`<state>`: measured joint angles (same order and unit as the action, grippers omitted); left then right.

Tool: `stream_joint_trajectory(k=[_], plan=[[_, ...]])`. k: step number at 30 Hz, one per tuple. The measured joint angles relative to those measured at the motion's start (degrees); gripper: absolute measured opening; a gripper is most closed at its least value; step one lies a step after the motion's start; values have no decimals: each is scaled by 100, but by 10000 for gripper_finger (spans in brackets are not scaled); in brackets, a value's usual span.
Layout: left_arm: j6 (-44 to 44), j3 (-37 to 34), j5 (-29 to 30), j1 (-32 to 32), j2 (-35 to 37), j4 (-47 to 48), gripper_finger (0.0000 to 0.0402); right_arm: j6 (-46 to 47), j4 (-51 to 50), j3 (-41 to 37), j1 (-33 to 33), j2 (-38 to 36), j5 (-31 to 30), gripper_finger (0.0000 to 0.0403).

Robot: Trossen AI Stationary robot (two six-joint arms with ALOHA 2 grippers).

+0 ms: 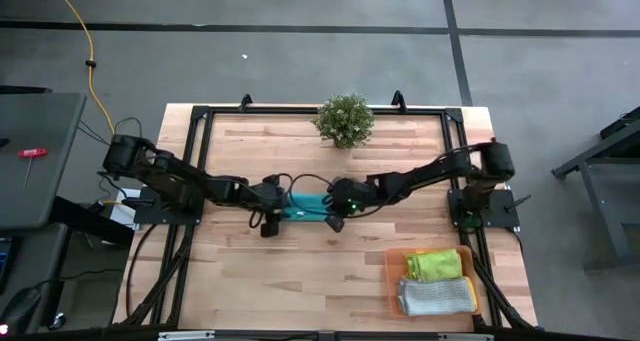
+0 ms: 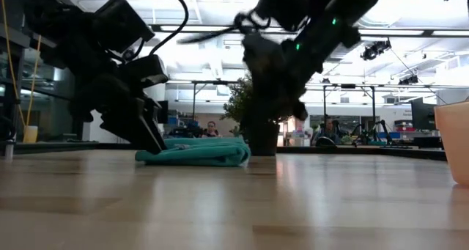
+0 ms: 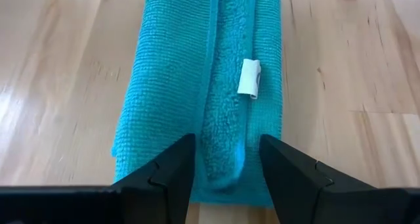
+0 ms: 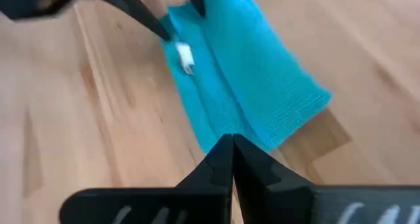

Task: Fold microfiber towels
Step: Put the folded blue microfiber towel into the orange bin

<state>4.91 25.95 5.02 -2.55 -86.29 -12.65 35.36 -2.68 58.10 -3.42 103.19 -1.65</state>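
A teal microfiber towel [image 1: 305, 205] lies mid-table, folded into a narrow strip running left to right, flat on the wood [image 2: 198, 153]. A white label [image 3: 250, 78] shows on its top. My left gripper [image 1: 270, 217] is open at the strip's left end, and its two fingers stand on either side of the lengthwise ridge [image 3: 226, 148]. My right gripper [image 1: 335, 211] is shut, with its tips at the strip's right end [image 4: 230, 140]. My left gripper slants down from the table's left onto the towel's left end [image 3: 223, 178], its fingers [image 3: 177, 168] lying along the strip. Whether the tips touch the cloth, I cannot tell. My right gripper slants down from the table's right, its shut fingertips [image 4: 223, 152] at the towel's right end [image 4: 226, 122] by the middle fold. Whether they hold or touch cloth, I cannot tell.
A small potted plant [image 1: 345, 119] stands at the table's far edge, behind the towel. An orange tray [image 1: 392, 281] at the near right holds a folded lime green towel [image 1: 434, 265] and a grey one [image 1: 435, 297]. Bare wood lies along the near left.
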Motion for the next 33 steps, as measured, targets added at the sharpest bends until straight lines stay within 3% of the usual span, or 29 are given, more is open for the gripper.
stream_joint_trajectory(k=[6,11,16,21,33], plan=[[2,-2,4,0,77,172,161,843,-872,-9,122,-506,-64,7],[84,-2,17,0,77,202,161,1475,-841,-412,355,-515,686,69],[87,-2,17,0,77,261,161,2489,686,-1115,503,-505,1186,173],[87,-2,17,0,78,255,161,3698,2499,-1597,458,-196,1005,245],[90,1,17,0,79,265,161,4069,2827,-694,400,911,745,256]])
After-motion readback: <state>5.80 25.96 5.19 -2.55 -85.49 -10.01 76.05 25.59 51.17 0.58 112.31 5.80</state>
